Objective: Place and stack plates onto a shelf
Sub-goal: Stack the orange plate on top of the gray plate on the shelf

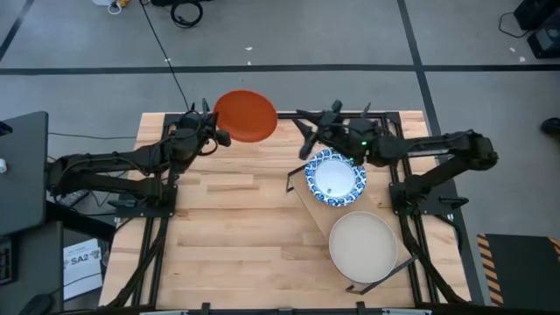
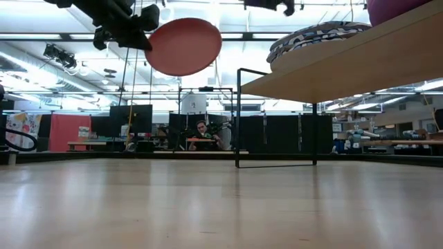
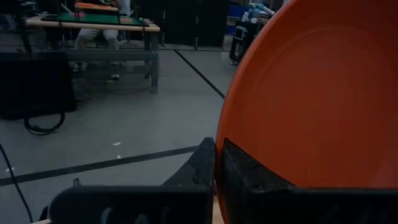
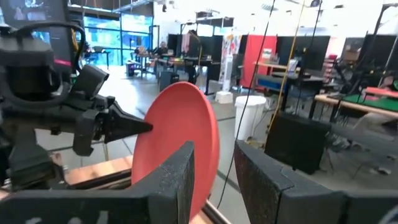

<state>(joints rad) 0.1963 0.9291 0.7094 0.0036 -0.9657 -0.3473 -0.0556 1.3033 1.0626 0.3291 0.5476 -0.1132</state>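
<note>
The worktop [image 1: 236, 219] carried the shelf [image 1: 385, 255] at right, a blue-patterned plate [image 1: 334, 178] upon it. My left jaws [image 1: 220, 133] gripped the orange plate [image 1: 245, 115], raised at the far edge. My right jaws [image 1: 308, 133] hung released beside it.

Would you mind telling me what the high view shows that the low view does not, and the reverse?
Only the high view shows the top of the pale plate on the shelf, the blue-and-white plate's white centre and the right gripper with jaws open.

Only the low view shows the shelf's underside, plus a person behind.

Both show the left gripper holding the orange-red plate aloft.
</note>
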